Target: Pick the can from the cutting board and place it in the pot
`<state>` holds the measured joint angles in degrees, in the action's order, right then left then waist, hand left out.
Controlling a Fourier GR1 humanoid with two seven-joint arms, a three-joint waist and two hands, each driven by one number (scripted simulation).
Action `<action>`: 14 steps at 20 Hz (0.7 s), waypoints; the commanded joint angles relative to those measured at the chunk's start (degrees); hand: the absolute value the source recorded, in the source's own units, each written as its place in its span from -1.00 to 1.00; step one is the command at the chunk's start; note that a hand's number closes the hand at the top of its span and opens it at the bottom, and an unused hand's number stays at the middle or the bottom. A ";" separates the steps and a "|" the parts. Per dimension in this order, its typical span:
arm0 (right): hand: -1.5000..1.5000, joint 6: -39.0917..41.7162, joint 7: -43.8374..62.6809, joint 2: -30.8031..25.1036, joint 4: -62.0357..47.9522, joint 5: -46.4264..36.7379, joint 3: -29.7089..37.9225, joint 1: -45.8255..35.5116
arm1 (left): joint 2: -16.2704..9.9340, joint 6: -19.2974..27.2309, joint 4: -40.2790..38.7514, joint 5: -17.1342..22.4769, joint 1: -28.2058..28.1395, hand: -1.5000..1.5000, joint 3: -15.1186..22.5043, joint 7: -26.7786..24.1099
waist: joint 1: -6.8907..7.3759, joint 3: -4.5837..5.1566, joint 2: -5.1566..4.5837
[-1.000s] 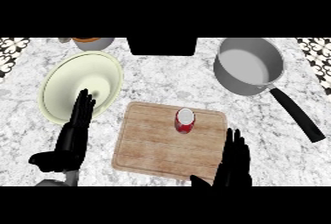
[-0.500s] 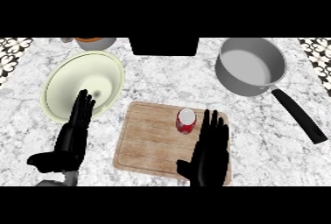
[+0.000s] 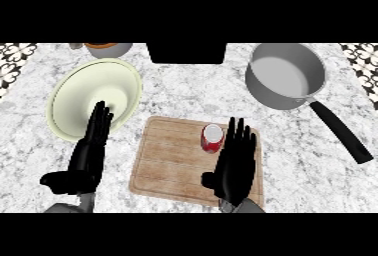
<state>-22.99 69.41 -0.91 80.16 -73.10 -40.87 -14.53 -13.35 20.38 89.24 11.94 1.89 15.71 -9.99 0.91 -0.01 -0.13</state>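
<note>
A red can (image 3: 212, 138) with a pale top stands upright near the far right corner of the wooden cutting board (image 3: 170, 160). My right hand (image 3: 233, 162) is over the board's right side, fingers straight and open, just right of the can and partly in front of it. The grey pot (image 3: 284, 75) with a long black handle (image 3: 341, 132) sits at the far right, with nothing inside that I can see. My left hand (image 3: 87, 155) rests open at the left, fingers up, overlapping the near edge of the plate.
A large pale green plate (image 3: 94, 96) lies at the far left. An orange-filled bowl (image 3: 107, 48) and a black box (image 3: 186, 52) stand along the back edge. Marble counter (image 3: 192, 95) shows between the board and the pot.
My right hand has slid left and forward from the board's right edge to beside the can. The left hand, can and pot have stayed put.
</note>
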 commanded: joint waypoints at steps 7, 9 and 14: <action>1.00 -0.56 13.86 0.87 -5.11 -6.72 -0.23 -10.05 | -0.58 -1.54 -0.08 0.42 0.62 0.00 -2.38 1.23 | -0.17 0.03 0.19; 1.00 -5.32 12.24 0.87 -8.64 -8.60 -0.63 -6.67 | -1.93 -1.56 4.10 0.05 -1.39 0.00 -2.03 3.34 | 0.04 -0.02 0.22; 1.00 -3.22 12.84 0.86 -7.41 -10.71 -1.14 -6.09 | 1.79 0.43 -0.38 -1.11 2.40 0.00 -2.12 2.77 | -0.63 0.00 0.21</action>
<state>-25.76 69.59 -0.92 72.51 -81.31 -41.56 -20.67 -12.72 19.32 88.36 11.55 3.64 13.64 -8.41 0.55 0.02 0.10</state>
